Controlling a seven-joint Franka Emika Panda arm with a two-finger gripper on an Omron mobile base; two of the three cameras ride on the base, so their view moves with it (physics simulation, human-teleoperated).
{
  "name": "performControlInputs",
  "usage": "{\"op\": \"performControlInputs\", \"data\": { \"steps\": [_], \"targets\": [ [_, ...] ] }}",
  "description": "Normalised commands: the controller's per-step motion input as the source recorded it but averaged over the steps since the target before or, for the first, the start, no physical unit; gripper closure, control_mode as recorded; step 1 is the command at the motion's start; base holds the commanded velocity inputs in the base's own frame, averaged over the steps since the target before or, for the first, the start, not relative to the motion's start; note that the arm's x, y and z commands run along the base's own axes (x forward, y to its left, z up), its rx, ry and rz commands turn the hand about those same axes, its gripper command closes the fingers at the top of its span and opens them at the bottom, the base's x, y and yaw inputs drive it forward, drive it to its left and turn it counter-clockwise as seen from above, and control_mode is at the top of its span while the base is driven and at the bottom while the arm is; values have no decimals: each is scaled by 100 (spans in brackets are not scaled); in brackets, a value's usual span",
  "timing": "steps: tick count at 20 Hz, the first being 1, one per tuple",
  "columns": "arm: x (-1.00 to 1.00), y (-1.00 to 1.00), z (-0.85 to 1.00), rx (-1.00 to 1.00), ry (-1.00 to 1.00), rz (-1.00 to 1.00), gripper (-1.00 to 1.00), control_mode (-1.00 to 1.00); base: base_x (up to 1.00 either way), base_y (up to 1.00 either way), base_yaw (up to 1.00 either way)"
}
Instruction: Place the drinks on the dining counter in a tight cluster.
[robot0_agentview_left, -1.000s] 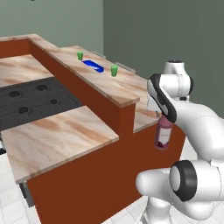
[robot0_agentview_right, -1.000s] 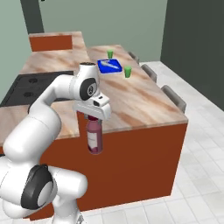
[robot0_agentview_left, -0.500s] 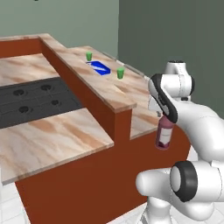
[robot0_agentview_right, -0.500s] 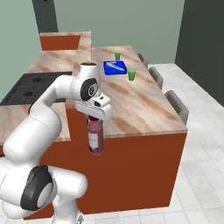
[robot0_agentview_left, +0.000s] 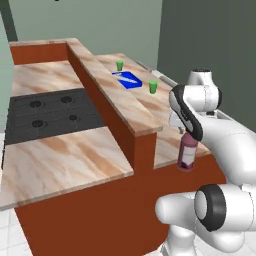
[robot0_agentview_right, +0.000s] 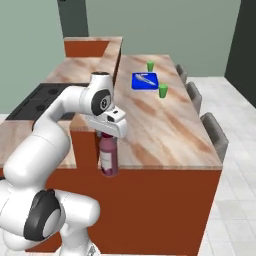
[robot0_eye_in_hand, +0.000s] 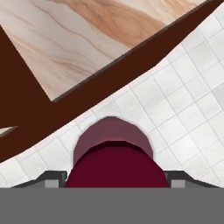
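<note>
A: The gripper (robot0_agentview_right: 108, 134) is clamped on the neck of the maroon bottle (robot0_agentview_right: 108, 156), one finger on each side. The bottle hangs upright under it, its pale label facing the base.

B: Where is that relative to the dining counter (robot0_agentview_right: 172, 134)?

A: In the right base view the bottle hangs in front of the counter's near left corner, only its very bottom against the reddish-brown base below the slab edge. In the left base view the bottle (robot0_agentview_left: 187, 151) overlaps the near edge of the same slab (robot0_agentview_left: 127, 102), with the gripper (robot0_agentview_left: 186, 134) just above it. I cannot tell whether it touches the counter.

B: And from the hand?

A: The hand view looks straight down the bottle (robot0_eye_in_hand: 114, 162): a dark red round shape between the two dark fingertips (robot0_eye_in_hand: 54, 178). Past it lie white floor tiles (robot0_eye_in_hand: 183, 109), a strip of brown counter edge, and marble beyond that.

B: Anything on the dining counter?

A: Toward its far end, a blue tray (robot0_agentview_right: 145, 80) with a pale utensil on it. Two small green cups flank the tray, one (robot0_agentview_right: 150, 66) beyond it, one (robot0_agentview_right: 163, 90) nearer and to the right of it.

B: What sits beside the counter?

A: On its left, a marble top with a black stove (robot0_agentview_left: 47, 114). On its right, grey chairs (robot0_agentview_right: 215, 135) are tucked along the edge.
</note>
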Motion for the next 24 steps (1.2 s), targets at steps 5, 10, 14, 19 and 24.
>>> {"op": "performControlInputs", "data": {
  "steps": [5, 10, 14, 19, 24],
  "targets": [
    [0, 0, 0, 0, 0, 0, 100, 100, 46, -37, 15],
    [0, 0, 0, 0, 0, 0, 100, 100, 46, -39, 15],
    [0, 0, 0, 0, 0, 0, 100, 100, 45, -39, 18],
    [0, 0, 0, 0, 0, 0, 100, 100, 34, -41, 20],
    [0, 0, 0, 0, 0, 0, 100, 100, 19, -49, 13]
  ]
}}
